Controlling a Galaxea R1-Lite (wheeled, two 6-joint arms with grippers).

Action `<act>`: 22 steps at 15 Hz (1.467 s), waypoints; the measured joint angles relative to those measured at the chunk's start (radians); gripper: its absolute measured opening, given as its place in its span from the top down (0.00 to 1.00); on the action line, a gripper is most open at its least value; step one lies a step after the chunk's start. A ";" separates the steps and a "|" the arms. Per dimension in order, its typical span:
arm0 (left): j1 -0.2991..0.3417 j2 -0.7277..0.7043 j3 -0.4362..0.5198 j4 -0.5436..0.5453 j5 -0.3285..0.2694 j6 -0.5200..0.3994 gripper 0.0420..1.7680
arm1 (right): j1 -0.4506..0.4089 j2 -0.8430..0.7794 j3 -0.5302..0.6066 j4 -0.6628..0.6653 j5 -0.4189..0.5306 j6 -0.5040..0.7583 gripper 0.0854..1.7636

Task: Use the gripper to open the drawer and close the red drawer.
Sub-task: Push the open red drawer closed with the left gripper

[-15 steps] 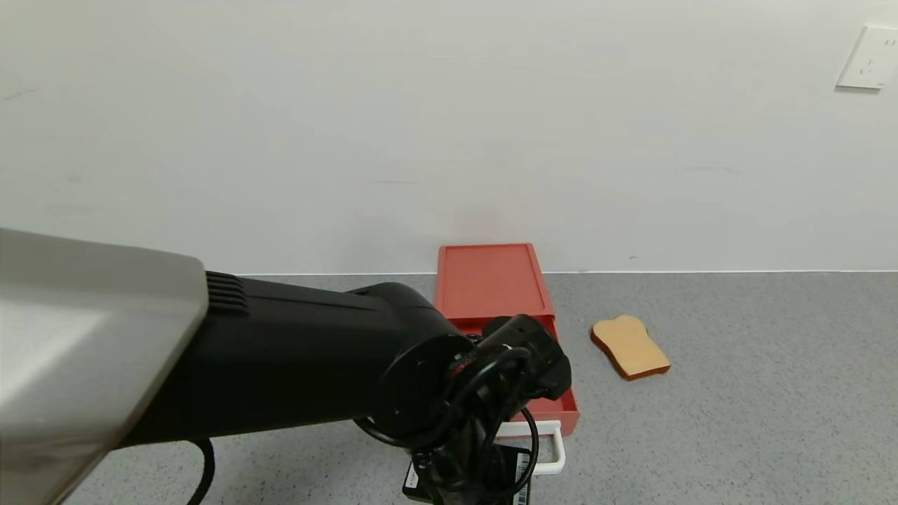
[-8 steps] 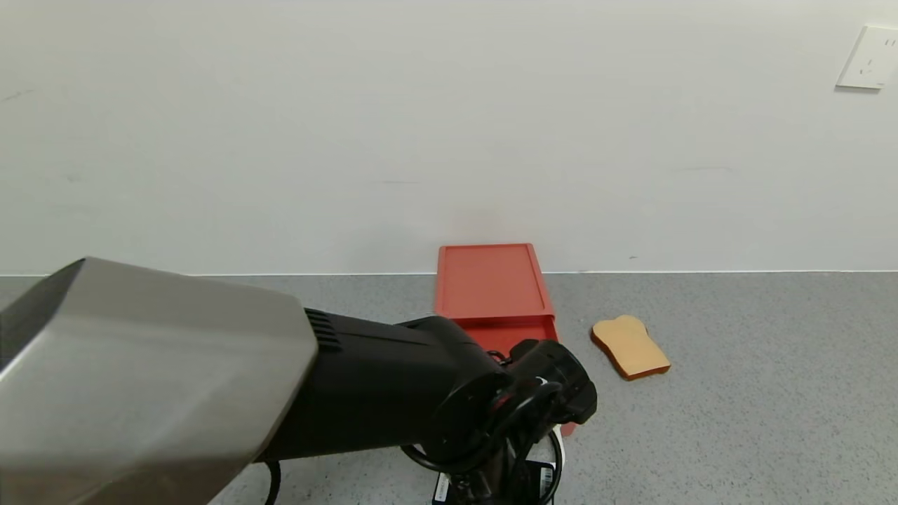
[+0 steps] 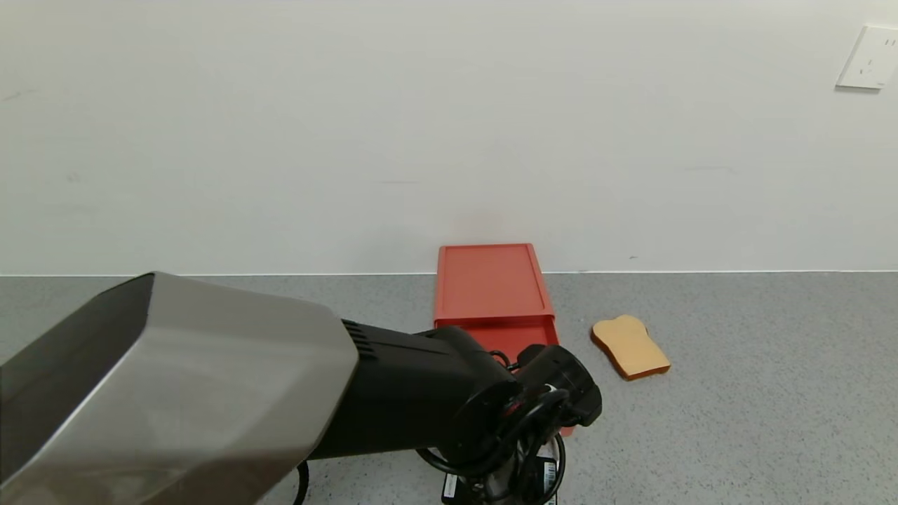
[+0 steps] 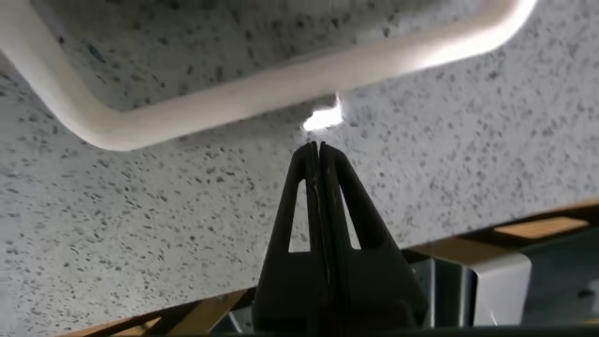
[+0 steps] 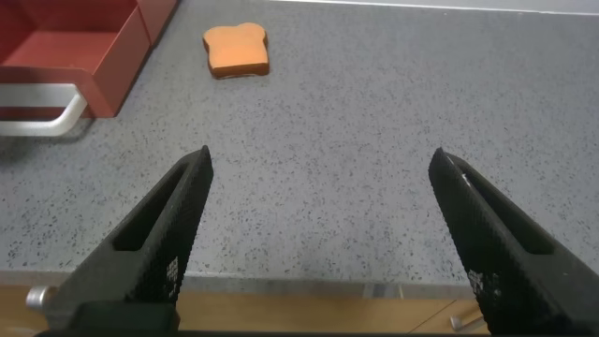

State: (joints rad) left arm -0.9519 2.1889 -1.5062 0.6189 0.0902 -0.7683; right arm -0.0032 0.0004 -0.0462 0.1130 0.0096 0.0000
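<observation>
The red drawer [image 3: 491, 284] stands against the wall with its tray [image 3: 523, 338] slid out toward me. My left arm [image 3: 435, 400] reaches over the tray's front and hides the handle in the head view. In the left wrist view my left gripper [image 4: 318, 148] is shut and empty, its tips just outside the long bar of the white loop handle [image 4: 234, 98], above the speckled table. My right gripper [image 5: 323, 225] is open and empty, low near the table's front edge, to the right of the drawer [image 5: 75, 51] and its handle [image 5: 51, 117].
A tan toast-shaped slice [image 3: 630, 347] lies on the grey table to the right of the drawer; it also shows in the right wrist view [image 5: 237, 50]. The white wall runs close behind the drawer. The table's wooden front edge [image 5: 309, 309] lies below the right gripper.
My left arm has swung right and nearer to me, so its wrist now covers the tray's front and the white handle. The tray, the box and the toast have not visibly moved.
</observation>
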 joint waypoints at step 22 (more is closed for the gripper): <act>0.040 0.039 -0.062 -0.090 0.193 0.013 0.96 | 0.000 0.000 0.001 -0.005 0.001 0.000 0.04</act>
State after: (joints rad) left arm -0.9115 2.2279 -1.5679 0.5285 0.2832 -0.7551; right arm -0.0032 0.0004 -0.0447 0.1081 0.0104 0.0004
